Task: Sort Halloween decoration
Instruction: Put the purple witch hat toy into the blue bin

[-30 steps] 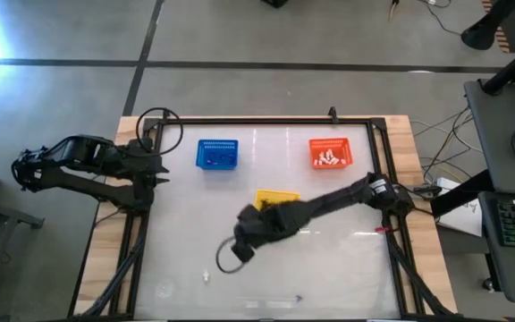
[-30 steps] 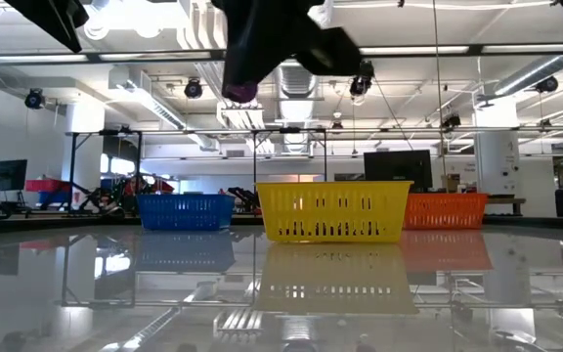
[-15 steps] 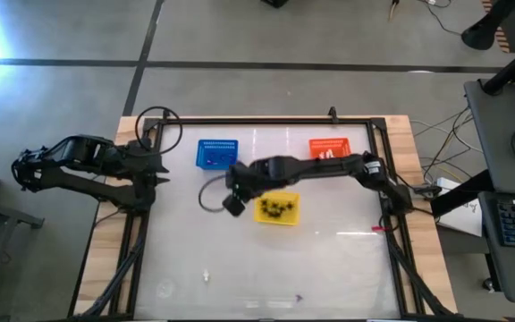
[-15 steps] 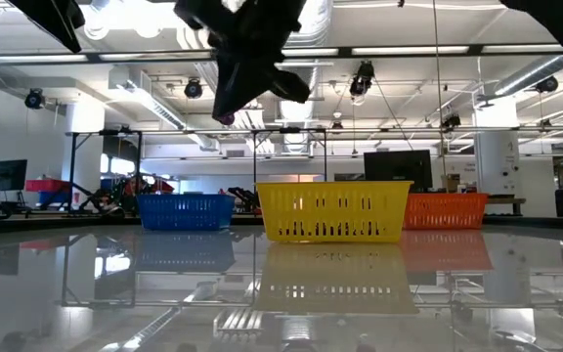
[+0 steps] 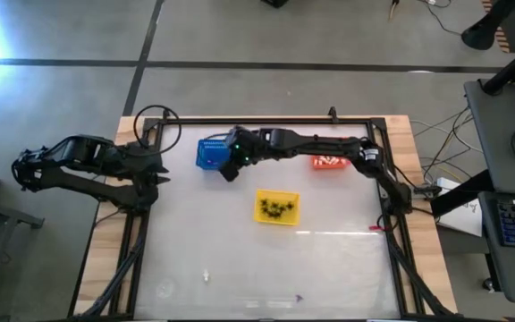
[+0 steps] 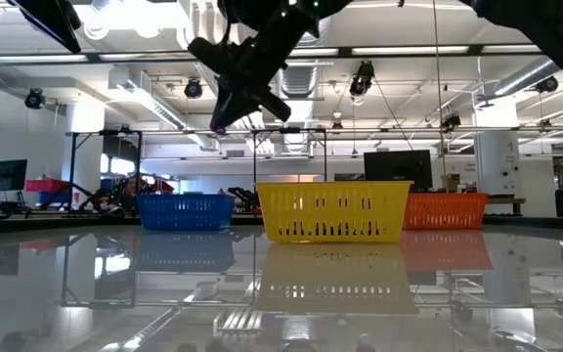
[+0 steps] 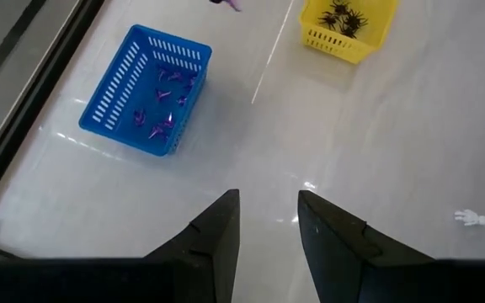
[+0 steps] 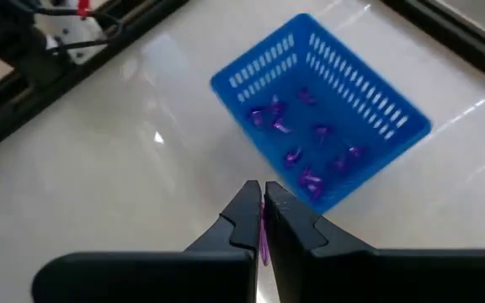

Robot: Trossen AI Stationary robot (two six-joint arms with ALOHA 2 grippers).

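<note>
Item: purple trinket (image 8: 262,238), pinched in my right gripper (image 8: 262,220), fingers clamped narrow on it. Blue basket (image 8: 375,101) lies just ahead, near the table's far-left corner; I hover short of its rim. Left gripper (image 7: 268,240) waits parted at the left edge, farther off.

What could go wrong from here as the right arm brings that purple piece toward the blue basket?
1. The right gripper pinches the purple trinket by a thin edge only, so it might slip early.
2. In the right wrist view the gripper sits short of the blue basket, at its near wall; releasing now would likely drop the piece on the table.
3. Coming in low could nudge the light basket.
</note>
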